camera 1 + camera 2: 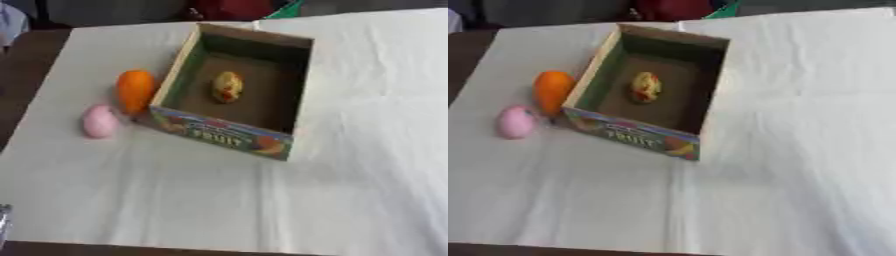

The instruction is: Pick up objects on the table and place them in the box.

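An open cardboard box (pixel 223 134) with a colourful fruit label on its front wall stands at the middle of the table. Inside it, on the floor, lies a yellow object with red patches (pixel 227 86). An orange oval object (pixel 135 90) rests against the box's left wall on the outside. A pink egg-shaped object (pixel 99 121) lies just to the front left of the orange one. A grey sliver, which seems to be part of my left hand (pixel 3 224), shows at the lower left edge of the left eye view, far from all objects. My right hand shows in no view.
A white cloth (pixel 219 200) covers the table, with wide bare areas in front of and to the right of the box. The dark table edge (pixel 22 65) shows at the left. Red and green things (pixel 236 7) sit beyond the far edge.
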